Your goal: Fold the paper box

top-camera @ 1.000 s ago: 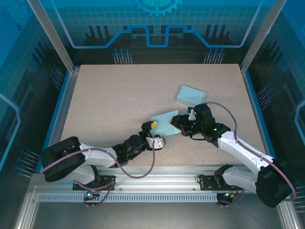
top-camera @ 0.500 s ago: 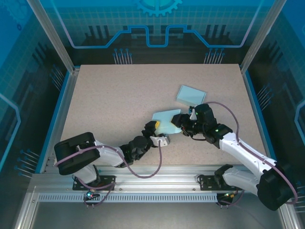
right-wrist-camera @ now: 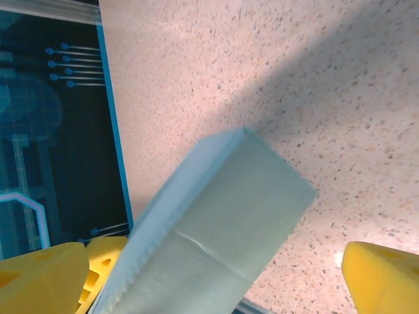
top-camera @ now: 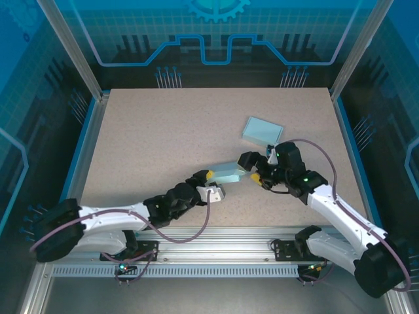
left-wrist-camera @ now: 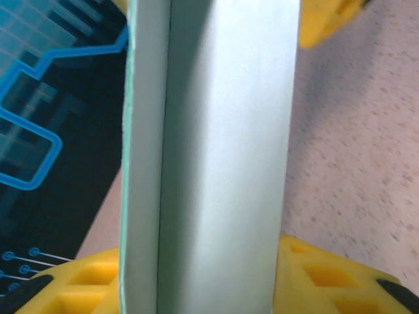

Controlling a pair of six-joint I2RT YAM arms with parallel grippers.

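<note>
Pale green paper box runs left to right between the 2 arms; left gripper pinches its left end, right gripper is spread around its right end.

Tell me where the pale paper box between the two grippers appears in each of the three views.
Top external: the paper box sits midway across the tabletop, in its near half.
Left wrist: the paper box is a tall band down the centre.
Right wrist: the paper box slants up from the lower left.
Shared landmark: the speckled tabletop beside it.
</note>
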